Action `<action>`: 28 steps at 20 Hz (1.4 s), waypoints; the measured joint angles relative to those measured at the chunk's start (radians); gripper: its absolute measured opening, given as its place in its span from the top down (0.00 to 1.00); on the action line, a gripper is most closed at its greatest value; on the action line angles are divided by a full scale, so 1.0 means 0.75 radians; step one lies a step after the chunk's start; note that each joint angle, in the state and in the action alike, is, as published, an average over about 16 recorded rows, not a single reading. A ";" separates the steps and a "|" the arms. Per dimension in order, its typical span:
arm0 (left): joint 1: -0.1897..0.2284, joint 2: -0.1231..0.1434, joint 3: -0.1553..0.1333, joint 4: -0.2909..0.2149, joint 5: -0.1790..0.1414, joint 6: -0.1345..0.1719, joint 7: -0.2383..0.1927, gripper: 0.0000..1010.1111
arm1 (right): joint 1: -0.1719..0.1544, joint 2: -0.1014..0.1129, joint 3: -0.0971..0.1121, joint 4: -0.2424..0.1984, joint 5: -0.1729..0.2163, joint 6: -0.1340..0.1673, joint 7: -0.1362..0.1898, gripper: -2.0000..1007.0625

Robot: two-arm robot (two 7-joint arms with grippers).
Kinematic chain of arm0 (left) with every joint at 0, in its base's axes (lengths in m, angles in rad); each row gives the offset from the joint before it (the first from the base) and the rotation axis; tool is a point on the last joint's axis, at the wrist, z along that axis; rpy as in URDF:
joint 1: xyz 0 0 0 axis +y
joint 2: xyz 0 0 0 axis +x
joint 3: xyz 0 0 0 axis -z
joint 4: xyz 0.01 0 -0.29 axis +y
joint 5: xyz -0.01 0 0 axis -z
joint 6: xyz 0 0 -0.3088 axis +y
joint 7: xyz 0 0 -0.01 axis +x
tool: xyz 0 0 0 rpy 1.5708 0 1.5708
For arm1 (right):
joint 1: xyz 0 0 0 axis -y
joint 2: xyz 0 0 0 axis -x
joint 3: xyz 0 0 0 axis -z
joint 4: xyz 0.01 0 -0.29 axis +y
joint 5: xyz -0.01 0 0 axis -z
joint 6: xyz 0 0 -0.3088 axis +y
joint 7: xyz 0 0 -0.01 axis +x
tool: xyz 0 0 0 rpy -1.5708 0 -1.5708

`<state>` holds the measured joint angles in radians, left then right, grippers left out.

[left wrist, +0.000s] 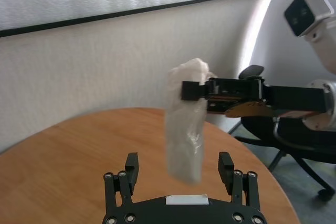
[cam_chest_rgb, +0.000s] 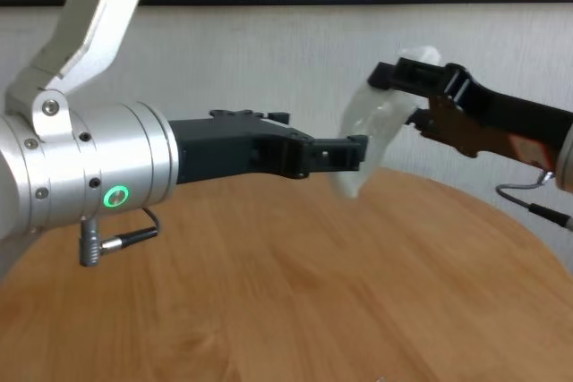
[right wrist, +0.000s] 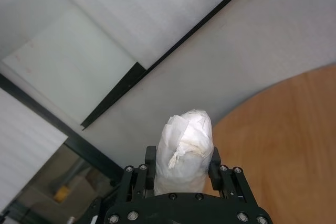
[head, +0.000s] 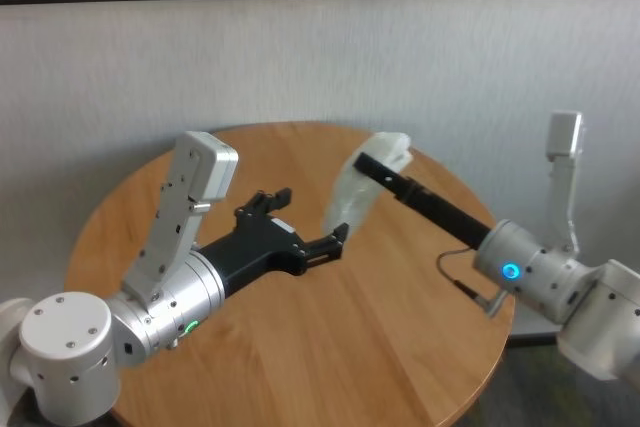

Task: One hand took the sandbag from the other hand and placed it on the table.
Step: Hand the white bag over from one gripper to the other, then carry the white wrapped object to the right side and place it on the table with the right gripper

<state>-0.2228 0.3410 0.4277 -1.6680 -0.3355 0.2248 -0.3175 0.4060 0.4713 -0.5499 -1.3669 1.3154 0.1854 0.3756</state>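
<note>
My right gripper, on the wrist with the blue ring, is shut on the upper end of the sandbag. The white pouch hangs down from it above the far part of the round wooden table. The right wrist view shows the sandbag clamped between the right gripper's fingers. My left gripper, on the wrist with the green ring, is open and empty. In the left wrist view the sandbag's lower end hangs just ahead of the left gripper, between the lines of its two fingers. I cannot tell whether they touch.
A white wall stands close behind the table's far edge. A black office chair stands off the table beyond the right arm. The right wrist's camera housing rises above that arm. The near table top is bare wood.
</note>
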 joint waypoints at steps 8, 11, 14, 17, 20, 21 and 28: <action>0.014 -0.055 -0.066 0.021 0.053 0.038 0.174 0.01 | 0.007 0.082 0.029 0.024 -0.090 -0.052 -0.038 0.44; 0.023 -0.089 -0.101 0.033 0.083 0.055 0.260 0.01 | 0.004 0.123 0.040 0.020 -0.126 -0.047 -0.054 0.44; 0.033 -0.126 -0.136 0.046 0.115 0.069 0.350 0.01 | -0.001 0.164 0.046 0.008 -0.156 -0.023 -0.071 0.44; 0.043 -0.163 -0.167 0.059 0.153 0.076 0.439 0.01 | -0.005 0.201 0.046 -0.007 -0.181 0.016 -0.089 0.44; 0.052 -0.192 -0.188 0.069 0.188 0.076 0.504 0.01 | -0.007 0.231 0.041 -0.023 -0.202 0.066 -0.107 0.44; 0.055 -0.199 -0.193 0.071 0.198 0.075 0.522 0.01 | -0.007 0.239 0.038 -0.028 -0.207 0.084 -0.113 0.44; 0.067 -0.228 -0.213 0.082 0.239 0.070 0.589 0.01 | 0.004 0.275 0.009 -0.051 -0.235 0.219 -0.161 0.44</action>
<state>-0.1728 0.1697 0.2680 -1.6064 -0.1561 0.2772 0.1241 0.4093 0.6777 -0.5431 -1.4050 1.1390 0.3499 0.2551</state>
